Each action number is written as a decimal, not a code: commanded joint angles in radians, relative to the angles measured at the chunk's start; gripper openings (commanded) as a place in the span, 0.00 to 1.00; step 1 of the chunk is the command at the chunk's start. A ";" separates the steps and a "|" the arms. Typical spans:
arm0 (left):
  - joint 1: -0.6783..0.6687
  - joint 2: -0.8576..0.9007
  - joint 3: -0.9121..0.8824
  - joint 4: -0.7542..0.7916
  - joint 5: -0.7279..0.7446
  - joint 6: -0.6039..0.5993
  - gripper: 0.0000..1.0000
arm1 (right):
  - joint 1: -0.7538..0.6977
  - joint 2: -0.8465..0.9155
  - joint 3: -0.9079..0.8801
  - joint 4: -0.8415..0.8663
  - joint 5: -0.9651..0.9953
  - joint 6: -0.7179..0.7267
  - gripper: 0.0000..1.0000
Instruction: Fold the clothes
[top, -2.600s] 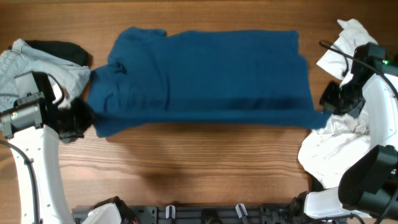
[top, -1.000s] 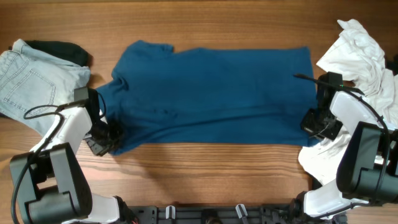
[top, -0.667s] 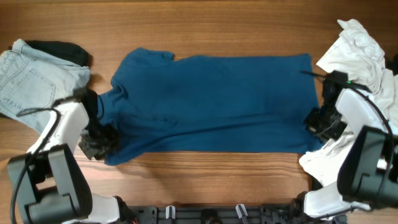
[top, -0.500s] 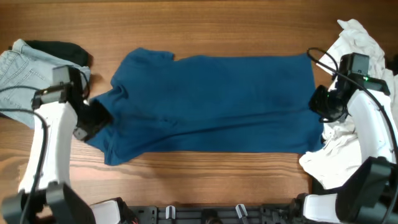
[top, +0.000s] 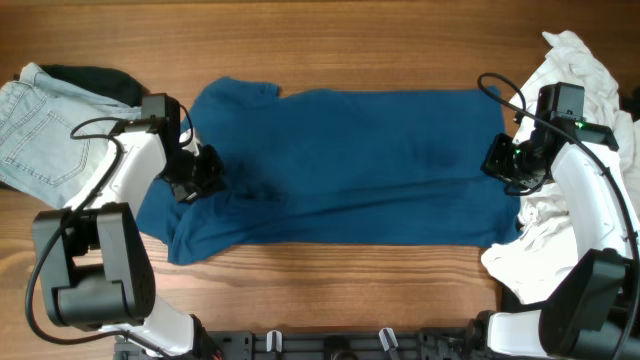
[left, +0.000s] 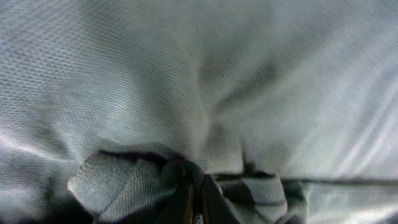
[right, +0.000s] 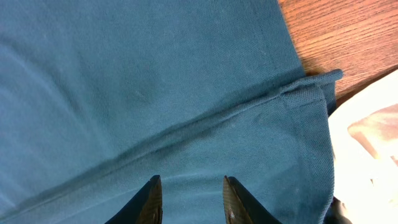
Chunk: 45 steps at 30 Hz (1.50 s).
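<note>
L pincer (top: 203, 175) pinched shut on bunched fabric at collar end of blue shirt (top: 350, 160). R pincer (right: 189, 199) part open, hovering over hem end. I see shirt spread across mid tabletop (top: 350, 290).

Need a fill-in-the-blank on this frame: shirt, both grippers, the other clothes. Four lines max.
1. The left gripper is shut on the ___.
2. The right gripper stands over the shirt with its jaws ___.
3. The jeans lie on the ___ arm's side of the table.
4. The garment by the right arm is ___ in colour.

Missing words: shirt; open; left; white
</note>
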 joint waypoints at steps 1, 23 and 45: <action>0.013 -0.093 0.055 0.000 0.033 0.089 0.04 | 0.006 0.014 -0.010 -0.003 -0.016 -0.013 0.32; -0.109 -0.229 -0.005 0.040 -0.087 0.107 0.04 | 0.006 0.053 -0.011 -0.042 -0.016 -0.028 0.33; -0.060 0.077 0.373 0.409 -0.092 0.122 0.79 | 0.006 0.053 0.166 -0.063 -0.024 -0.080 0.63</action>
